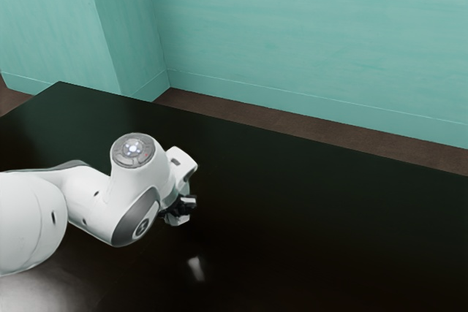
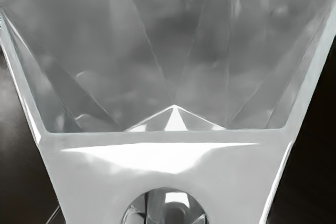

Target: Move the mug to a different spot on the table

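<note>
The mug (image 2: 168, 51) looks like pale grey-white glazed ceramic, smooth and glossy. Its flat inner facets carry soft reflections, and a bright highlight runs along the rim. The surface (image 1: 329, 217) is near-black, polished and smooth, with a small white glint and a faint sheen. The arm (image 1: 110, 202) has a glossy white shell that looks like plastic, with smooth grey joint bands and a silvery cap. The wall (image 1: 307, 27) is matt teal with faint brushed streaks. The floor (image 1: 329, 133) is dull dark brown.
</note>
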